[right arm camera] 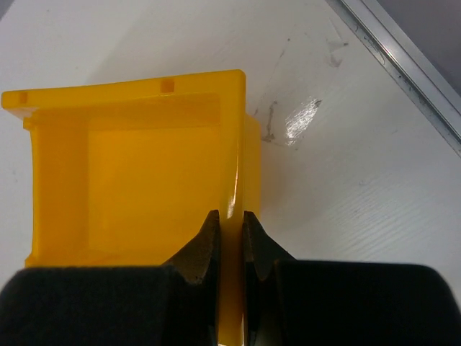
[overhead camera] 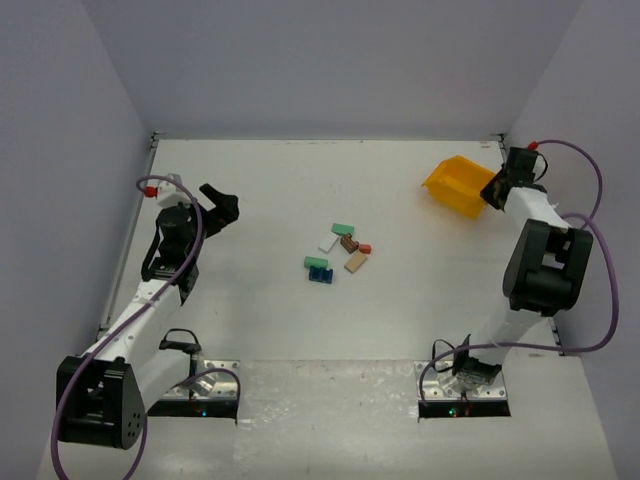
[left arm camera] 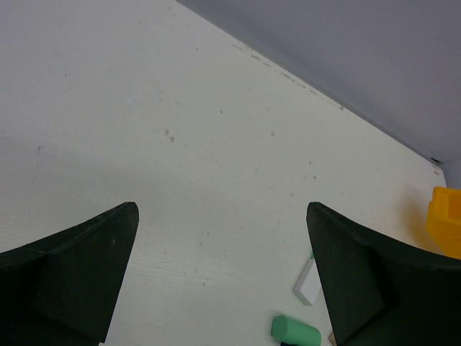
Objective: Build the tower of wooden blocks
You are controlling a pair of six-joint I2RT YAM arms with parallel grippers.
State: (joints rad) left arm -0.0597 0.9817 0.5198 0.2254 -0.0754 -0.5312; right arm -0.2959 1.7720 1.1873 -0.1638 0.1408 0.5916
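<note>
Small wooden blocks lie loose in the middle of the table: a green block (overhead camera: pixel 343 229), a white block (overhead camera: pixel 327 242), a brown piece (overhead camera: pixel 349 242), a red piece (overhead camera: pixel 365 248), a pale plank (overhead camera: pixel 356 262), a green cylinder (overhead camera: pixel 316 262) and a blue piece (overhead camera: pixel 320 274). In the left wrist view I see the white block (left arm camera: pixel 308 283) and green cylinder (left arm camera: pixel 295 331). My left gripper (overhead camera: pixel 222 205) is open and empty, left of the blocks. My right gripper (right arm camera: pixel 230 229) is shut on the rim of the yellow bin (right arm camera: pixel 137 180).
The yellow bin (overhead camera: pixel 455 186) sits at the back right, empty inside. Grey walls close in the table on three sides. A metal rail (right arm camera: pixel 403 65) runs along the table's edge beside the bin.
</note>
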